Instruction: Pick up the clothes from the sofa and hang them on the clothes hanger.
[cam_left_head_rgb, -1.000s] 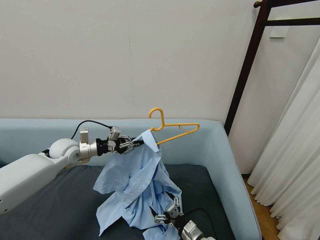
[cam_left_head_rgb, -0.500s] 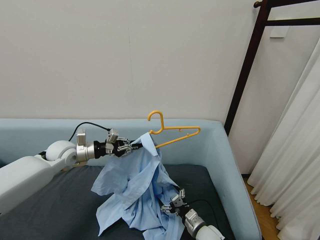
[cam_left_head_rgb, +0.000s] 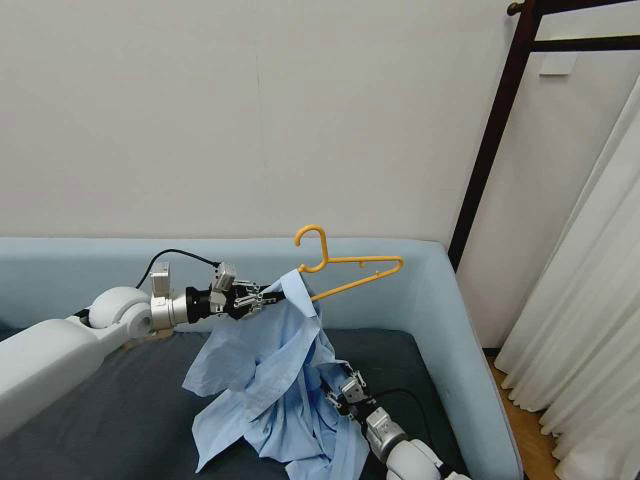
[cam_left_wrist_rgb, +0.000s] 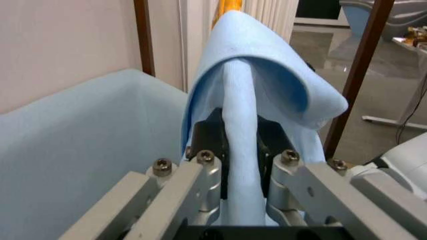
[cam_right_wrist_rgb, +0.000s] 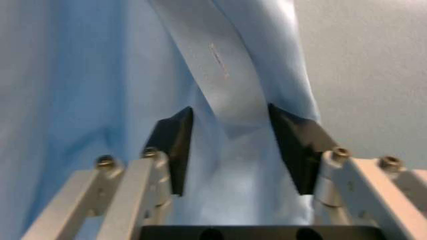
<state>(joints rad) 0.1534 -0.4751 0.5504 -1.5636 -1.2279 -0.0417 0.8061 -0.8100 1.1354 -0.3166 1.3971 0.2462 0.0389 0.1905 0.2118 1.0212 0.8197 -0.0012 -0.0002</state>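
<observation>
One shirt (cam_left_head_rgb: 262, 395) (on hanger (cam_left_head_rgb: 366, 262)), left gripper (cam_left_head_rgb: 266, 295) pinching it — right gripper (cam_left_head_rgb: 336, 384) spread.

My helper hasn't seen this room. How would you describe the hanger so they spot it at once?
Find the pale blue sofa against the white wall. Over its seat the left gripper holds up a blue shirt, the right gripper open lower down; the hanger sticks out of the collar. It is the only orange thing, a hook and bar.
</observation>
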